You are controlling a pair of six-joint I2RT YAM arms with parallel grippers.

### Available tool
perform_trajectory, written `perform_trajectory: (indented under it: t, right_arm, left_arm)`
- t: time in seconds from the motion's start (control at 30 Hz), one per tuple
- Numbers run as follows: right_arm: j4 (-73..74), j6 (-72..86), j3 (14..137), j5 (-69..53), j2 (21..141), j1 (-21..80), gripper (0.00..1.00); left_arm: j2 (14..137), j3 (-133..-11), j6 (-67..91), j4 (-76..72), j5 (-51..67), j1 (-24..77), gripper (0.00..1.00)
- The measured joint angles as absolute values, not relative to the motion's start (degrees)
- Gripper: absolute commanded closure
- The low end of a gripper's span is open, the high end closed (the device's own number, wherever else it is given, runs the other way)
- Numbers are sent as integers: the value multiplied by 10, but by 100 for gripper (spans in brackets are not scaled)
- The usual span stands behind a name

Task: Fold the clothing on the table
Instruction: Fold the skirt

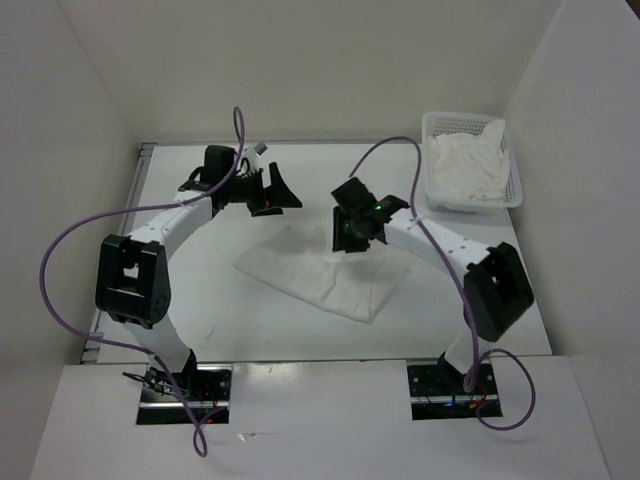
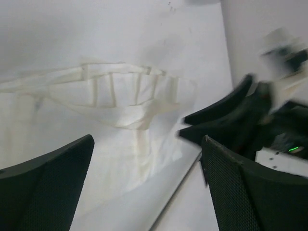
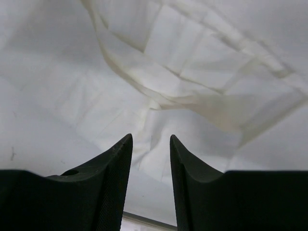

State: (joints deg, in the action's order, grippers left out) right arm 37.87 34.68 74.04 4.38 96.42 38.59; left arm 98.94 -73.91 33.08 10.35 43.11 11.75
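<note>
Left gripper (image 1: pixel 268 192) hangs just past the far-left corner of the clothing (image 1: pixel 330 280), and its own wrist view settles it: jaws spread wide, empty. The clothing lies flat mid-table (image 1: pixel 205 300); its creased, layered folds show only close up. Right gripper (image 1: pixel 352 228) hovers over the clothing's far edge, fingers narrowly parted, nothing pinched. Far right of the clothing, seen overhead only, sits a mesh basket (image 1: pixel 470 204).

One garment (image 1: pixel 320 278) is lying on one desk (image 1: pixel 200 290). One basket (image 1: pixel 476 204) is holding one cloth bundle (image 1: pixel 468 165).
</note>
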Motion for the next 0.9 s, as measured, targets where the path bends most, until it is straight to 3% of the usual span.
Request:
perform_trajectory:
  t: [0.27, 0.67, 0.9]
  right_arm:
    - [391, 347, 637, 57, 803, 291, 56]
    - [383, 356, 565, 20, 813, 291, 56]
    - [353, 355, 565, 10, 885, 291, 55]
  left_arm:
    - [1029, -737, 253, 164, 437, 78, 9]
    - [1082, -736, 179, 240, 413, 66, 11]
    - [1093, -736, 177, 240, 403, 62, 15]
